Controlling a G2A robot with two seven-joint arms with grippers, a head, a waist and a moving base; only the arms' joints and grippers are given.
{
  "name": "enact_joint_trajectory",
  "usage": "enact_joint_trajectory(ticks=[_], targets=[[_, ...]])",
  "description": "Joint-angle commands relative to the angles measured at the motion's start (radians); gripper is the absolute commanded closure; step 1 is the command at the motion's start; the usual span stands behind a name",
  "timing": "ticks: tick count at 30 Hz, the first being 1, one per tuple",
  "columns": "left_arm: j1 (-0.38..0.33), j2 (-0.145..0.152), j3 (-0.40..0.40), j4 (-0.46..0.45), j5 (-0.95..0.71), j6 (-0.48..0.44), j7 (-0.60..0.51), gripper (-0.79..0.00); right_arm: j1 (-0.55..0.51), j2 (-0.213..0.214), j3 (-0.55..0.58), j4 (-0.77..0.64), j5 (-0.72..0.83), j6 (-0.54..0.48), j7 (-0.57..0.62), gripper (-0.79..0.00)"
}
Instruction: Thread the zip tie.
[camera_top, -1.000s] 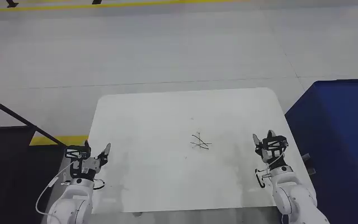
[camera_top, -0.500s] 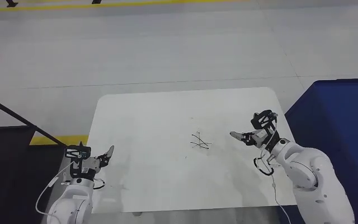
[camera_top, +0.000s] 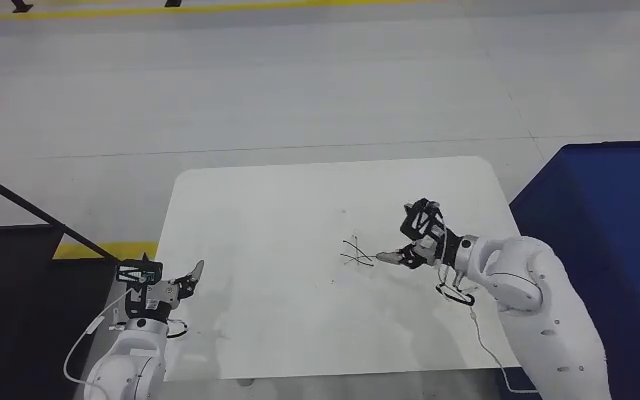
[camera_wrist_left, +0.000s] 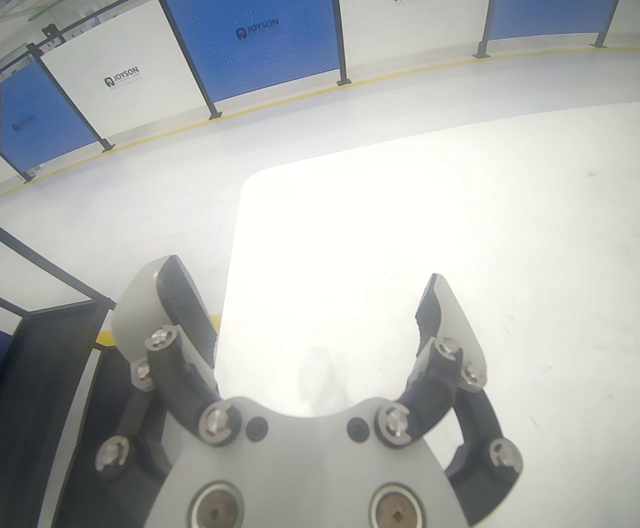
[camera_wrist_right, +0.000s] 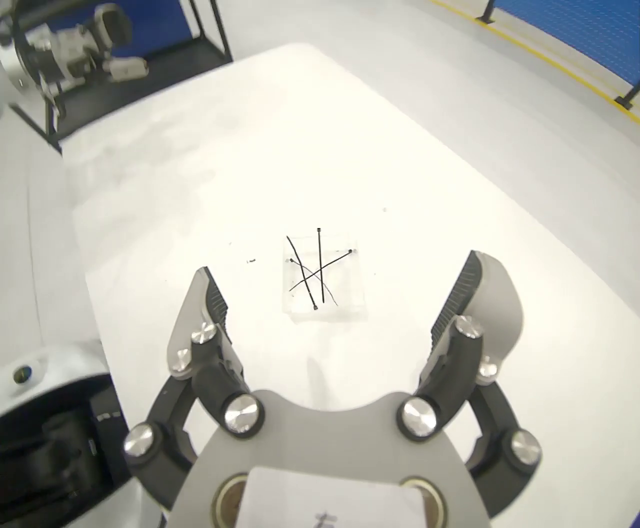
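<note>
Several thin black zip ties lie crossed over one another near the middle of the white table. In the right wrist view the zip ties rest on a small clear square pad. My right gripper hovers just to the right of the pile, open, with nothing between its fingers; the right wrist view has the gripper aimed at the ties from a short way off. My left gripper hangs open and empty at the table's front left corner, and its wrist view shows it over bare table.
A blue panel stands close to the table's right side. A black frame stands off the left side. The left arm shows far across the table in the right wrist view.
My right arm has swung from the table's front right edge inward to beside the zip ties. The left arm has stayed nearly still.
</note>
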Motion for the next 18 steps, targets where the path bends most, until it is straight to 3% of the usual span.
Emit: enact_joint_trajectory(ticks=[1, 4, 12, 15, 18], targets=[[0.0, 0.0, 0.0, 0.0, 0.0, 0.0, 0.0, -0.785, 0.097, -0.01, -0.095, 0.047, 0.005, 0.1, 0.097, -0.785], [0.0, 0.0, 0.0, 0.0, 0.0, 0.0, 0.0, -0.785, 0.213, -0.027, -0.189, 0.123, -0.011, 0.188, 0.182, -0.785], [0.0, 0.0, 0.0, 0.0, 0.0, 0.0, 0.0, -0.785, 0.213, -0.027, -0.189, 0.123, -0.011, 0.188, 0.182, -0.785], [0.0, 0.0, 0.0, 0.0, 0.0, 0.0, 0.0, -0.785, 0.198, -0.022, -0.204, 0.137, 0.134, 0.026, 0.227, -0.785], [0.0, 0.0, 0.0, 0.0, 0.0, 0.0, 0.0, -0.785, 0.242, -0.017, -0.205, 0.164, 0.185, 0.037, 0.33, -0.785]])
